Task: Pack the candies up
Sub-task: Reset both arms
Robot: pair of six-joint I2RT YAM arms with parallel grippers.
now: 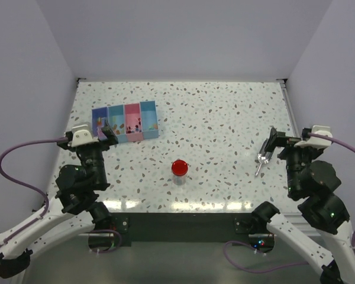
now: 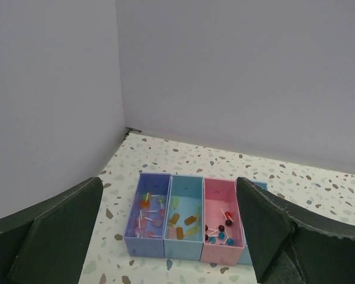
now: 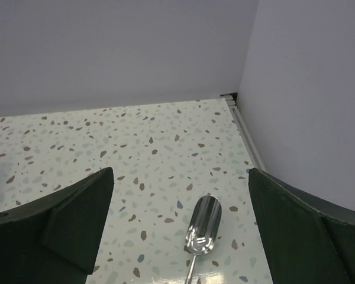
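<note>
So we have the candies [image 2: 191, 219] sorted by kind in the tray [image 2: 145, 247] toward the table's [image 1: 225, 118] far-left corner, w/ left gripper [image 1: 105, 131] wide open & empty just short of it, right gripper [image 1: 272, 139] likewise over the scoop [image 3: 202, 225] by the right edge, prob. to grab it.

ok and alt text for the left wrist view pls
A row of open boxes, purple, light blue and pink, sits on a speckled table by white walls, each holding small mixed-colour candies. The dark fingers of the left tool stand wide apart in the foreground, one hiding most of a fourth, blue box.
</note>
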